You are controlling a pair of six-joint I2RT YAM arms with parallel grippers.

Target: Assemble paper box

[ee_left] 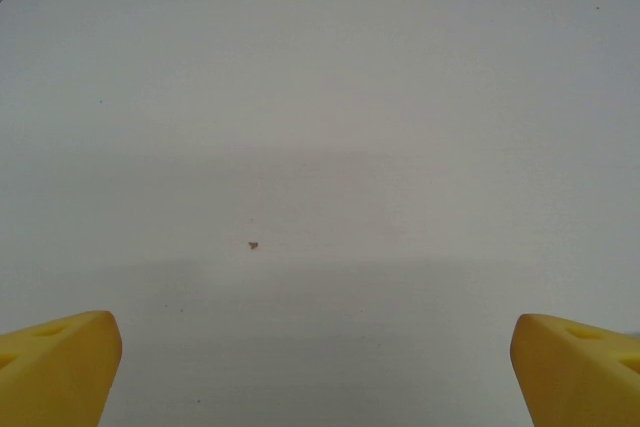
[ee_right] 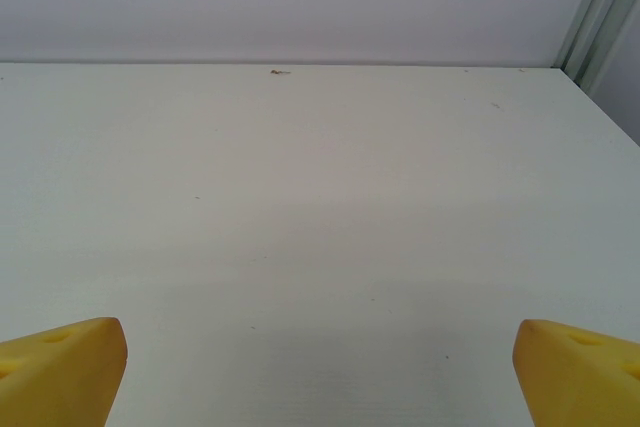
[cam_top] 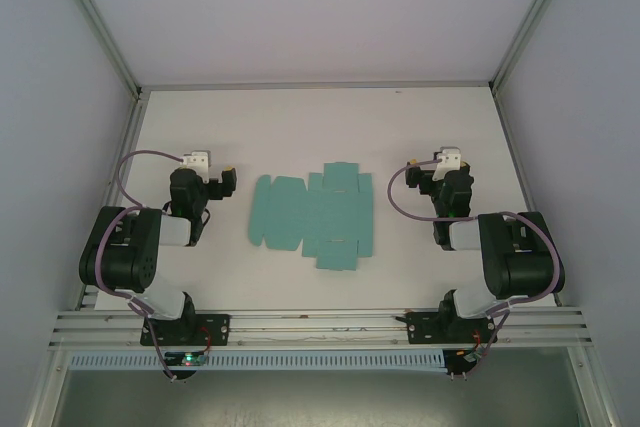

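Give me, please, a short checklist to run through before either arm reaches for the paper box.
1. The paper box lies flat and unfolded on the table, between the arms: ok.
2. The left pincer is open, nothing held: ok.
3. The right pincer is open, nothing held: ok.
4. Both pincers stand apart from the sheet: ok.
5. Creases pre-folded enough to bend cleanly: cannot tell.

- The paper box lies flat on the table, between my two arms.
- My left gripper sits left of it, apart.
- My right gripper sits right of it, apart.
- The table runs on behind all three.
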